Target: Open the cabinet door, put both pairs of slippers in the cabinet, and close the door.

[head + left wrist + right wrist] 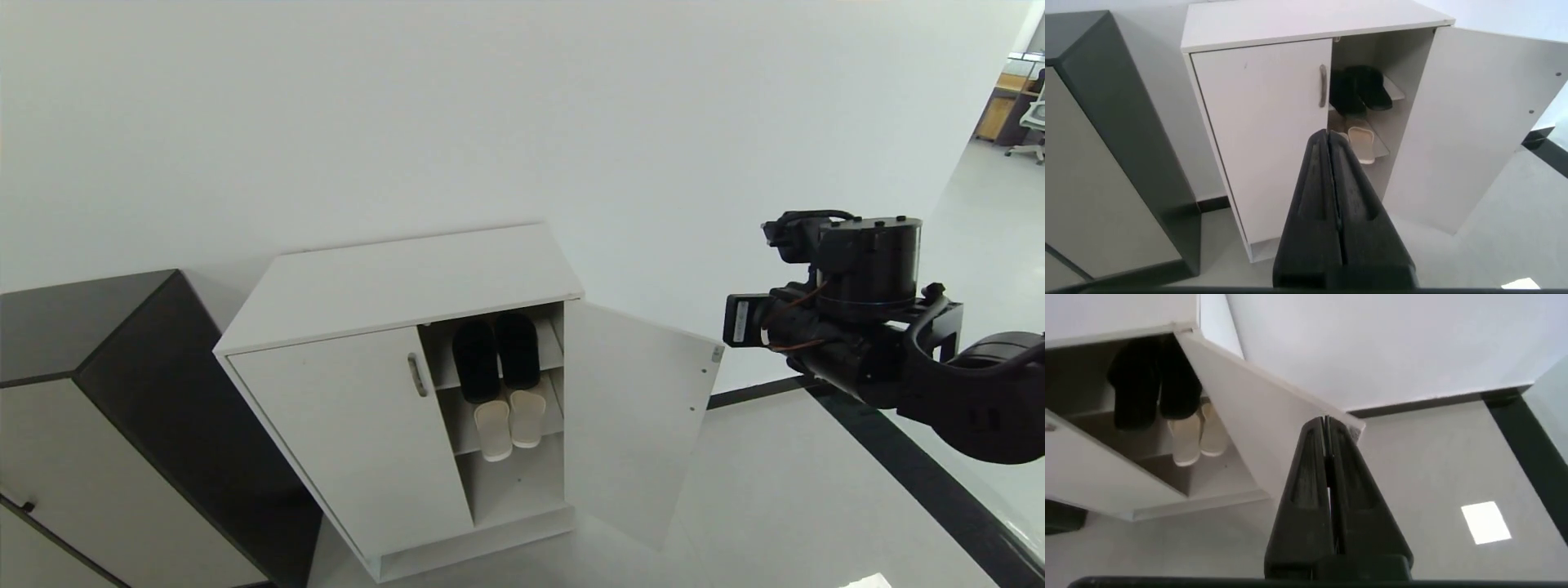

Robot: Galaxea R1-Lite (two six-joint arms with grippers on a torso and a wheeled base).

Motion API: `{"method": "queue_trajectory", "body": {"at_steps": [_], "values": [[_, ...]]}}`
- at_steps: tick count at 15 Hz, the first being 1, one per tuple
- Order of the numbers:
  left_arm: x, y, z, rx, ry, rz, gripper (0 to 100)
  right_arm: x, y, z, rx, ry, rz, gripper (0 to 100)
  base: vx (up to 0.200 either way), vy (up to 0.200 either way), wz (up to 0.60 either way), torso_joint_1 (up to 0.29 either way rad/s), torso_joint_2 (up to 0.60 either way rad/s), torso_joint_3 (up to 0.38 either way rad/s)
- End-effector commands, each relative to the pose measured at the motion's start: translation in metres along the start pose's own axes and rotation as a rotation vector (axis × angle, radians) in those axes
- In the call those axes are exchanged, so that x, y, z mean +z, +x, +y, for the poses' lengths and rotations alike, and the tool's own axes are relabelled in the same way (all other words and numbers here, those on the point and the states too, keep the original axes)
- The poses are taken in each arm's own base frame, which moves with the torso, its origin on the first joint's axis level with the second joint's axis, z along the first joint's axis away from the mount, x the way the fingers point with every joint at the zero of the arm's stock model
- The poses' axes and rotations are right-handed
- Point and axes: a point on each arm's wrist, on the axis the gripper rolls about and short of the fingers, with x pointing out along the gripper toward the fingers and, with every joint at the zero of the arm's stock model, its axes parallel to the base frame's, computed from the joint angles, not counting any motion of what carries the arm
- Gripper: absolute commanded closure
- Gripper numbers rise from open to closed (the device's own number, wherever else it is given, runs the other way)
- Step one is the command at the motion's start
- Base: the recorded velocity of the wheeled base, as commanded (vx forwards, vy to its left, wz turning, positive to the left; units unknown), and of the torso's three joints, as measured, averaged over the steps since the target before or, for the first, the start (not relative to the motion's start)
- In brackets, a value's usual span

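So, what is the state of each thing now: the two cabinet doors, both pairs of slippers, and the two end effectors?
right cabinet door: swung wide open.
left cabinet door: shut.
black slippers: inside the cabinet, on the upper shelf.
white slippers: inside, on the shelf below.
left end effector: shut, empty.
right end effector: shut, empty.

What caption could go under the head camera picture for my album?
Black slippers and cream slippers sit on shelves inside the white cabinet, one door swung open.
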Motion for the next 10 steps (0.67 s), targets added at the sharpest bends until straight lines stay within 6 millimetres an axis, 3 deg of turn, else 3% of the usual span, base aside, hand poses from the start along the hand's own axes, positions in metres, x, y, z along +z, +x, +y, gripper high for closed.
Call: {"method": "queue_trajectory", "body": {"at_steps": [1,5,10], "values": [[0.000,0.000,0.000,0.001,-0.001,0.002,100,-0.013,0.032,-0.005,-0.042,0.007,0.014,100,0.000,0.000,0.00,0.000,0.00,0.000],[0.000,0.000,0.000,0.002,-0.001,0.000,100,-0.021,0.070,-0.015,-0.074,0.023,0.026,100,0.000,0.000,0.00,0.000,0.00,0.000],[0.000,0.000,0.000,0.004,-0.001,0.000,100,-0.039,0.096,-0.019,-0.097,0.027,0.030,100,0.000,0.000,0.00,0.000,0.00,0.000]]}}
